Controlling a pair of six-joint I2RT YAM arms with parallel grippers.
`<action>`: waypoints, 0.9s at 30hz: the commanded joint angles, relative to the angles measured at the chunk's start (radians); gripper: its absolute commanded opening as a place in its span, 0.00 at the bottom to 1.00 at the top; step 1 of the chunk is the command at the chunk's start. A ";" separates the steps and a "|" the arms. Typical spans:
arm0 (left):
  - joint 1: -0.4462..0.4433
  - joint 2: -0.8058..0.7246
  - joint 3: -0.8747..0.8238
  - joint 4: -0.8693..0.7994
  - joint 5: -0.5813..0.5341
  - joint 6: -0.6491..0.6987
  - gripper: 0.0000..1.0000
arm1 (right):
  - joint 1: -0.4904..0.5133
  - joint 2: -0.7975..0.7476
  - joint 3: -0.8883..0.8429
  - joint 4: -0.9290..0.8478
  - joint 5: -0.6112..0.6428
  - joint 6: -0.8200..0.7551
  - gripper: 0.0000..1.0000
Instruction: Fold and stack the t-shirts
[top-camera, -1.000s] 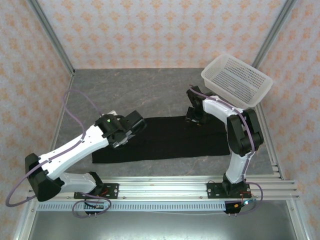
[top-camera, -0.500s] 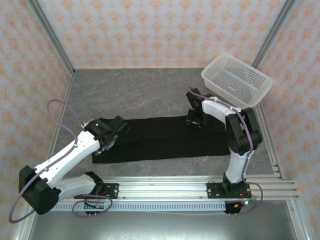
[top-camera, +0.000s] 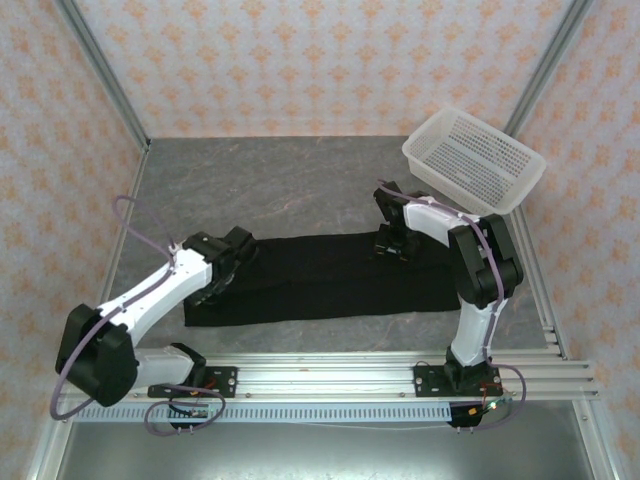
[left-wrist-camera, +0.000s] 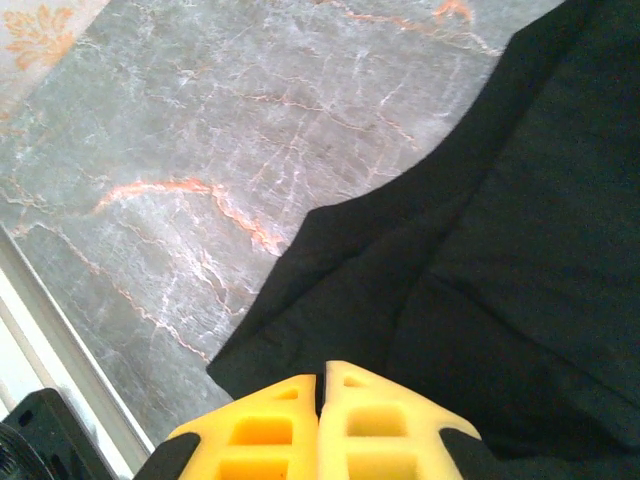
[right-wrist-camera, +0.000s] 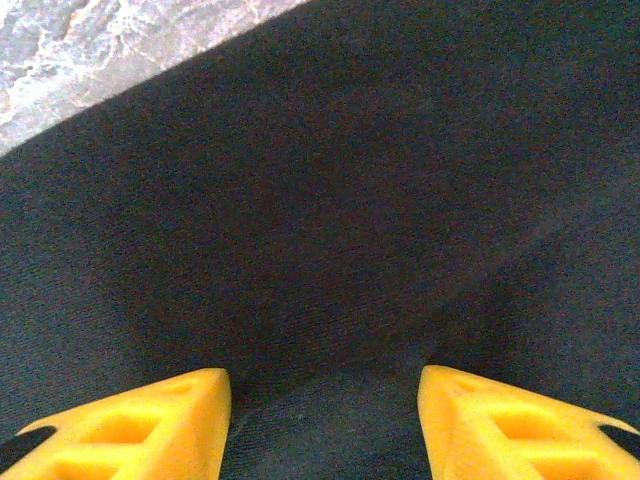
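One black t-shirt (top-camera: 330, 280) lies on the grey marbled table (top-camera: 270, 185), nearer the front edge than the back. It is drawn out into a long narrow band running left to right, with only plain black cloth facing up. The left wrist view shows overlapping layers with stepped edges at its left end (left-wrist-camera: 480, 260), so I judge the lengthwise folds to be made already. What seems to be left is folding the band across its length into a compact packet and then stacking it. A white plastic basket (top-camera: 472, 160) sits at the far right corner, well apart from the shirt.

The left gripper (top-camera: 240, 252) sits over the left end of the band. Its yellow fingers (left-wrist-camera: 380, 400) are pressed together with no gap between them, right above the cloth's edge. No fold of fabric is nipped at the tips.

The right gripper (top-camera: 392, 245) is at the far edge of the band, toward its right end. Its jaws stand about half apart, straddling black cloth (right-wrist-camera: 330, 200) low over the shirt, and they grip nothing that can be seen. I cannot tell whether its fingers (right-wrist-camera: 150, 405) press on the fabric or hang just above it.
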 joint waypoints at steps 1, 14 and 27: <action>0.036 0.046 -0.019 0.029 -0.073 0.023 0.00 | -0.006 -0.005 -0.038 -0.031 0.047 0.015 0.53; 0.171 0.290 0.077 0.059 0.029 0.044 0.62 | -0.006 -0.125 -0.019 -0.055 0.048 0.011 0.56; 0.410 0.329 0.256 0.418 0.289 0.353 0.60 | -0.021 -0.125 -0.008 -0.013 -0.027 -0.017 0.56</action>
